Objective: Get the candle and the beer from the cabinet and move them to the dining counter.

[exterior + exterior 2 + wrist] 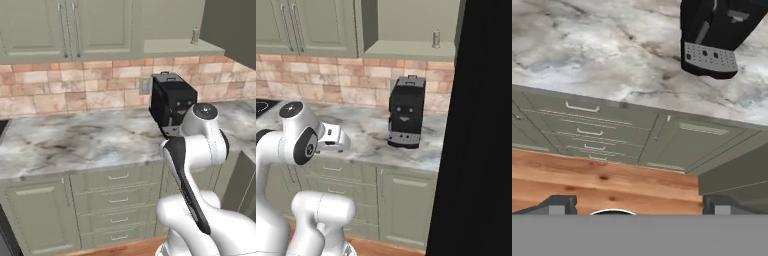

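Standing upright on the open cabinet (406, 50) shelf, seemingly the candle (435, 39).

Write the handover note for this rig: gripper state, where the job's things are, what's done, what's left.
Gripper: open, holding nothing, pointed down at the floor in front of the base cabinets.
Cabinet: open above the marbled worktop, door swung out at right. A small pale cylinder, probably the candle, stands on the cabinet's bottom shelf; too small to confirm.
Black coffee machine stands on the worktop below the shelf.
Done: cabinet is open.
Left: pick the candle and the beer, carry both to the dining counter.
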